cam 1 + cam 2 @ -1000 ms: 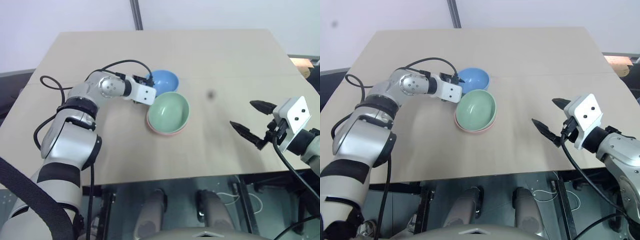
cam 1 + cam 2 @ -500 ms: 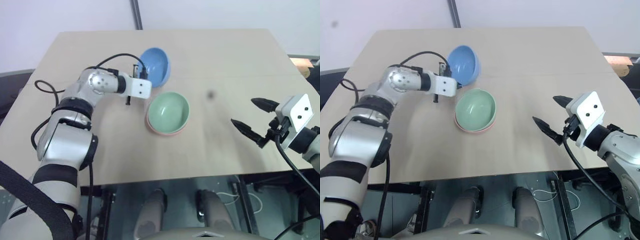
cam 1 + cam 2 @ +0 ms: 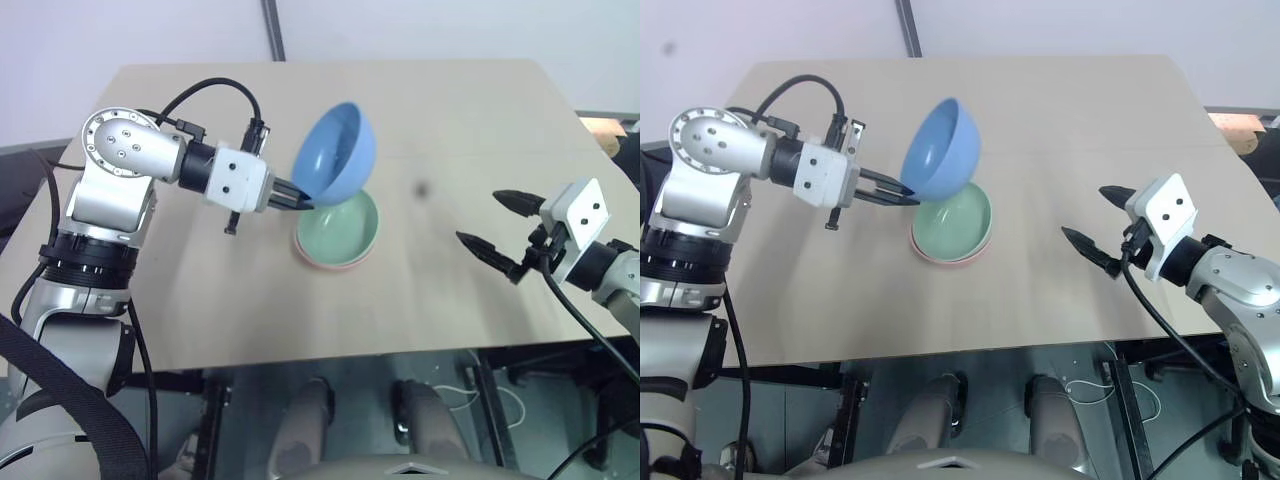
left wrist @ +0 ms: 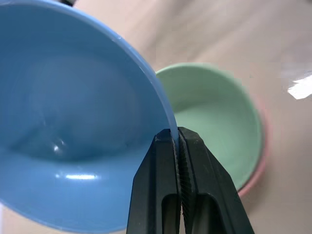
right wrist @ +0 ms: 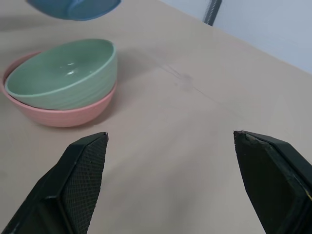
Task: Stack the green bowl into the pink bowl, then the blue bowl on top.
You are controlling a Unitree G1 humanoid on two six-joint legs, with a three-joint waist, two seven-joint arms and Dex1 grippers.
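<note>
The green bowl (image 3: 340,228) sits nested in the pink bowl (image 3: 325,261) at the middle of the table. Just above and behind them the blue bowl (image 3: 337,152) hangs tilted in the air, its rim pinched by my left gripper (image 3: 303,201), which is shut on it. In the left wrist view the fingertips (image 4: 176,138) clamp the blue rim (image 4: 146,73), with the green bowl (image 4: 214,117) and a sliver of pink (image 4: 258,165) beyond. My right gripper (image 3: 504,224) stands open and empty over the table's right side.
The tan tabletop (image 3: 450,120) lies bare around the stack. A small dark spot (image 3: 422,187) marks the left eye's lens, showing right of the bowls. A metal post (image 3: 272,28) rises behind the far edge.
My left gripper closed on the blue bowl's rim, lifted it off the table and carried it up and toward me over the green bowl. The right gripper stayed put.
</note>
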